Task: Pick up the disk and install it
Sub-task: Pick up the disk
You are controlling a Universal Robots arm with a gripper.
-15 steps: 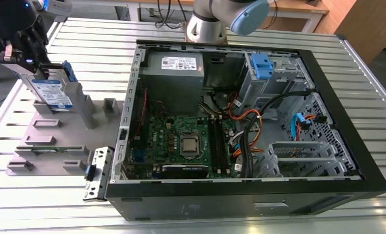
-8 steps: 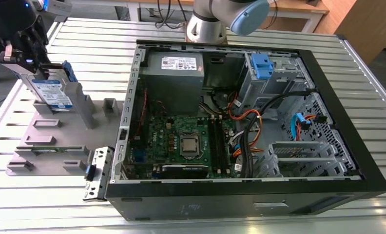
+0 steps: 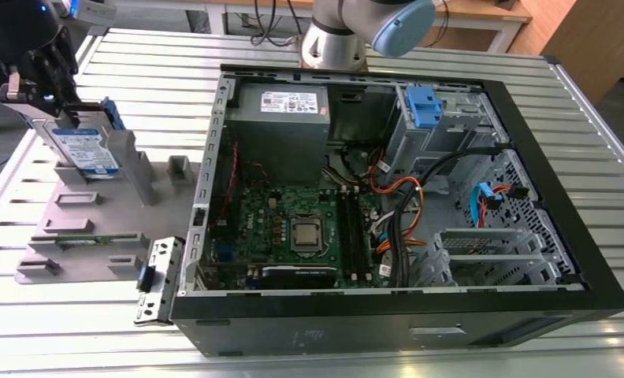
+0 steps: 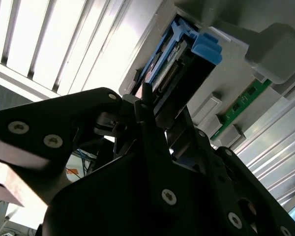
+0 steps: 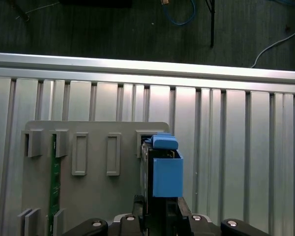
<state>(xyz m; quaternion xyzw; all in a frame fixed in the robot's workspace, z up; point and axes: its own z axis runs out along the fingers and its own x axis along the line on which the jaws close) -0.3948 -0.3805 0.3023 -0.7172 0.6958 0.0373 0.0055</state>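
Observation:
The disk (image 3: 84, 153) stands on edge, slightly tilted, at a slot of the grey holder plate (image 3: 91, 213) at the exterior view's left. It is silver, with a blue-and-white label and blue rails. My gripper (image 3: 65, 114) comes down on its upper edge, and the black fingers (image 4: 147, 123) close on either side of it. In the first wrist view the disk (image 5: 166, 172) shows its blue rail end-on, rising from between the gripper (image 5: 162, 216) fingers. In the second wrist view the disk (image 4: 172, 64) lies just beyond the fingertips, with the gripper (image 4: 152, 105) shut on it.
An open computer case (image 3: 396, 197) lies at the exterior view's right, with a grey power supply (image 3: 280, 118), a motherboard (image 3: 302, 228) and a drive bay with a blue latch (image 3: 422, 106). A green memory stick (image 5: 53, 182) sits in the holder plate. The table is ribbed metal (image 3: 564, 94).

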